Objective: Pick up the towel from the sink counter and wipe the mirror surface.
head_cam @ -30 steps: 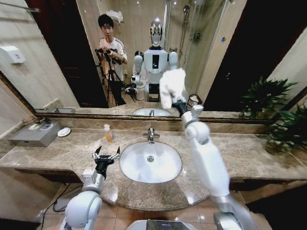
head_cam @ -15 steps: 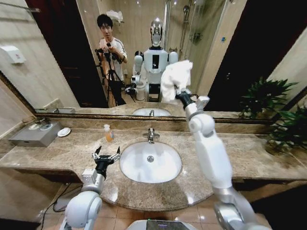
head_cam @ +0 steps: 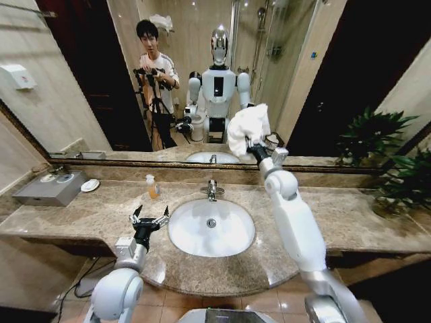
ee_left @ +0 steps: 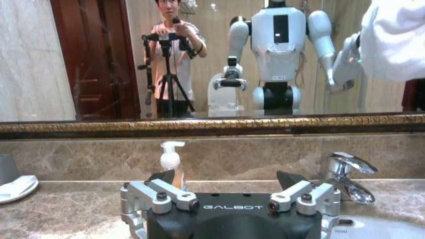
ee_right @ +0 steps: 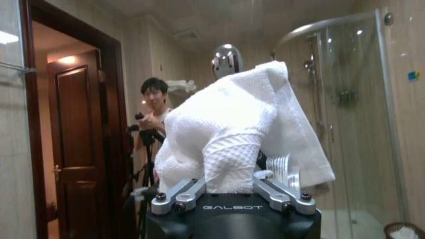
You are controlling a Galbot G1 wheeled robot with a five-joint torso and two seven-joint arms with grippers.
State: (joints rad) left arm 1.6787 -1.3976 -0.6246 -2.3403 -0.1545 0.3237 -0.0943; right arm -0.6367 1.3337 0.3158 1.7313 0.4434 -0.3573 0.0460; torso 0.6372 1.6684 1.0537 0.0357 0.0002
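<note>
The left gripper (head_cam: 149, 219) is idling with jaws spread and empty over the sink counter (head_cam: 81, 215), left of the basin. Right of it, the right gripper (head_cam: 253, 147) is clamping the towel (head_cam: 248, 126) and pressing it against the mirror (head_cam: 81, 81) above the tap; wiping appears underway, and the next stroke probably calls for sliding sideways while keeping contact.

Supporting surface: the sink counter (head_cam: 81, 219), a long beige-brown mottled marble slab with a curved front edge bulging toward the robot. The landmark is the white oval basin (head_cam: 211, 227), set into the slab at the bulge. A chrome tap (head_cam: 212, 190) stands on the slab just behind the basin, on the mirror side. A soap pump bottle (head_cam: 153, 186) with amber contents stands upright behind and to the left of the basin. Further left of the basin lies a small round white dish (head_cam: 89, 185); beside it, at the slab's far left end, sits a grey rectangular tray (head_cam: 52, 188). Well right of the basin stands a green leafy plant (head_cam: 404, 178).
</note>
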